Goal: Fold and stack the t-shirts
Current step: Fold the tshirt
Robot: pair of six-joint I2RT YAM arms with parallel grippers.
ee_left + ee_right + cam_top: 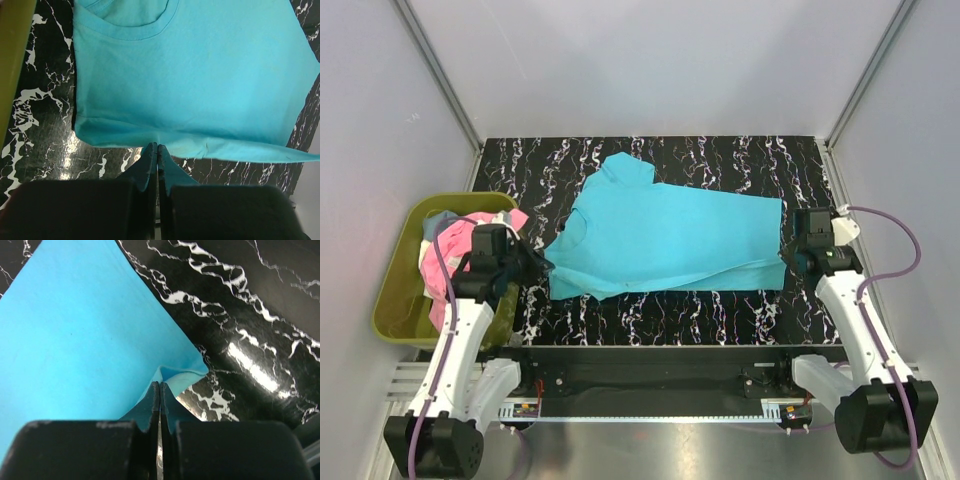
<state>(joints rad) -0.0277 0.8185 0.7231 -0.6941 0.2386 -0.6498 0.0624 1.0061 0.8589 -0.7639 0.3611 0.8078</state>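
Observation:
The turquoise t-shirt (665, 238) lies spread across the black marbled table (720, 160), collar to the left. My left gripper (533, 262) is shut on its left edge near the shoulder; in the left wrist view the gripper (157, 146) pinches the cloth (190, 75) at the fold. My right gripper (792, 258) is shut on the shirt's right hem corner; in the right wrist view the gripper (160, 384) clamps the lifted corner of the shirt (75, 330). Pink, light blue and grey shirts (442, 250) lie bunched in the bin.
The olive-green plastic bin (395, 290) stands at the table's left edge, beside my left arm; its wall also shows in the left wrist view (12, 55). Grey walls enclose the table on the back and both sides.

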